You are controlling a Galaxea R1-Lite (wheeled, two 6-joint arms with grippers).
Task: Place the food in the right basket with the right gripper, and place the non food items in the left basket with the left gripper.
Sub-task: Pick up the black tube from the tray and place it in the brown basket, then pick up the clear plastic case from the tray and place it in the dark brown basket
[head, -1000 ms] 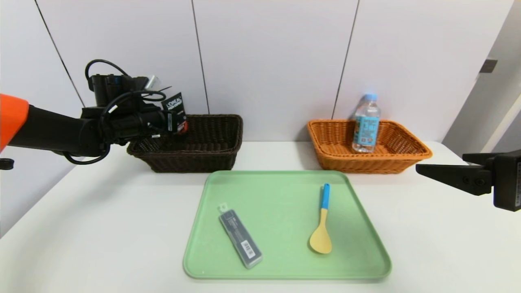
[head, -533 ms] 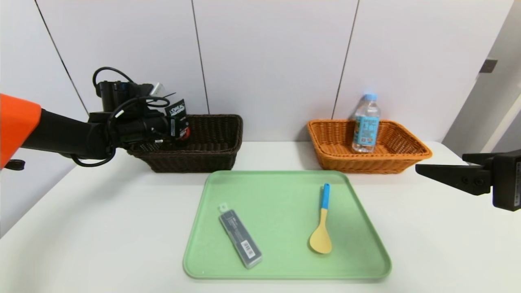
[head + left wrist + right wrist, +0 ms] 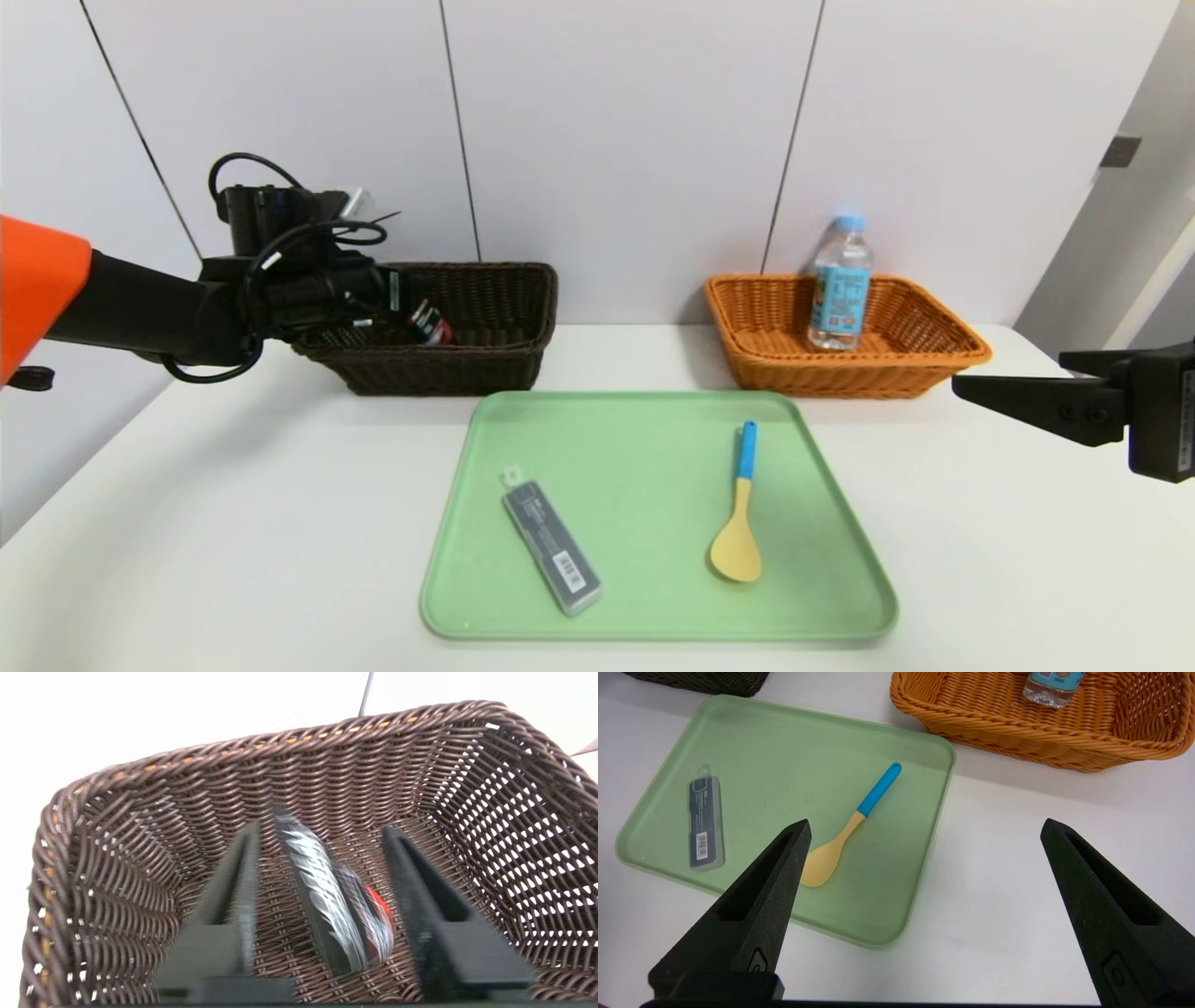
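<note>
At upper left of the head view, the left gripper is standing open, having just released the L'Oréal box into the dark basket; right gripper is waiting open at right edge.

In the left wrist view, the dark packet is blurred, its print unreadable. The left arm hides part of the dark basket; the right wrist view crops the bottle.

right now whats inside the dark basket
The box, dark with some red, lies in the dark basket below the open left gripper. The arm covers part.
</note>
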